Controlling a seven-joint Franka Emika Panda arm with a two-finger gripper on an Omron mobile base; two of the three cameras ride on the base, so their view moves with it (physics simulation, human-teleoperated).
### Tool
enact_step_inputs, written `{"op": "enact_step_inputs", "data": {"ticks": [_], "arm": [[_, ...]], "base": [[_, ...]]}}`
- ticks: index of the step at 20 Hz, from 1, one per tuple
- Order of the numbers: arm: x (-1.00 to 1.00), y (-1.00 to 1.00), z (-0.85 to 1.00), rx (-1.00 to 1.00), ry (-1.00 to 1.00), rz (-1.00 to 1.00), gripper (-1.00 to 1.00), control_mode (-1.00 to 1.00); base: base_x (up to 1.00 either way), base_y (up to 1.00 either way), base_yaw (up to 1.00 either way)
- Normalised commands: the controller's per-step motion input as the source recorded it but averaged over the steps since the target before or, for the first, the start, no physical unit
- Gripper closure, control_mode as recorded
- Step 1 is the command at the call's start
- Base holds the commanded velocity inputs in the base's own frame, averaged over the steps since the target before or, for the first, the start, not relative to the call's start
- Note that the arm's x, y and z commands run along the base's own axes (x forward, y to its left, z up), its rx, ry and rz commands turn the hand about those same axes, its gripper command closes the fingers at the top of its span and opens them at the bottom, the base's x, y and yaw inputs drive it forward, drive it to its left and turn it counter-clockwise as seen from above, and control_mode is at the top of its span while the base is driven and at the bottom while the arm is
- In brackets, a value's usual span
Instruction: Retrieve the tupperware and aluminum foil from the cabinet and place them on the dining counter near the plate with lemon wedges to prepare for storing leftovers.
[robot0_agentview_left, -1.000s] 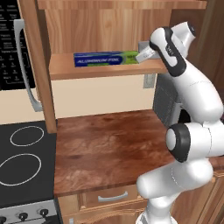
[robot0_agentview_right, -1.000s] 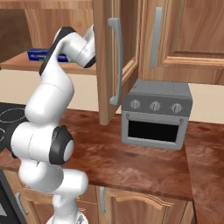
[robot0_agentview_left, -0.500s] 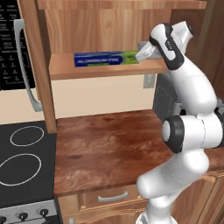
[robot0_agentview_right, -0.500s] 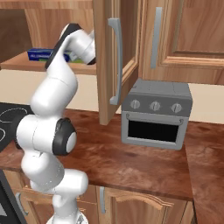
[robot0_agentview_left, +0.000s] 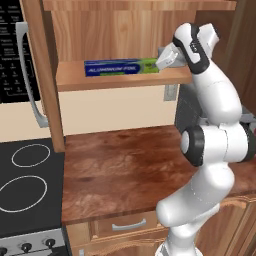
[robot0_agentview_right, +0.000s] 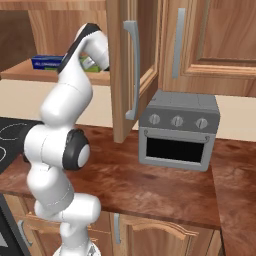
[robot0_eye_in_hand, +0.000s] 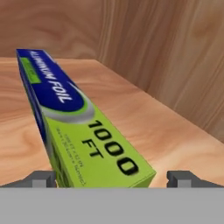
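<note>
Taking the aluminum foil (robot0_agentview_left: 121, 67) as the landmark and reading the left base view from its left edge: far to the foil's left hangs a black microwave (robot0_agentview_left: 15, 60) behind a pale cabinet-door handle, and below that sits a black stovetop (robot0_agentview_left: 27, 185) with white ring marks. The cabinet (robot0_agentview_left: 47, 75) stands just right of the microwave, its open left door to the left of the foil. The foil lies flat and lengthwise on the cabinet's plank shelf (robot0_agentview_left: 100, 82), blue along most of its length, with its green end to the right. At that green end is the gripper (robot0_agentview_left: 165, 59), on the white arm that rises from the lower right; the jaws stand spread wide apart, released, with nothing between them gripped. In the hand view the foil (robot0_eye_in_hand: 74, 127) runs away from the camera, green end nearest, and one dark fingertip (robot0_eye_in_hand: 41, 178) shows on each side of that end, apart from the carton. Below the foil lies the wooden table (robot0_agentview_left: 125, 165) with a drawer under it. In the right base view, right of the foil (robot0_agentview_right: 47, 62), the cabinet's tall door (robot0_agentview_right: 127, 65) stands swung open, and farther right a grey toaster oven (robot0_agentview_right: 177, 130) rests on the table.
</note>
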Motion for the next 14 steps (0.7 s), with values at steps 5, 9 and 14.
{"op": "enact_step_inputs", "data": {"ticks": [5, 9, 14], "arm": [[0.14, 0.0, 0.0, 0.0, 0.0, 0.09, -1.0, -1.0], [0.14, 0.0, 0.0, 0.0, 0.0, 0.09, -1.0, -1.0], [0.14, 0.0, 0.0, 0.0, 0.0, 0.09, -1.0, -1.0]], "base": [[0.0, 0.0, 0.0], [0.0, 0.0, 0.0], [0.0, 0.0, 0.0]]}}
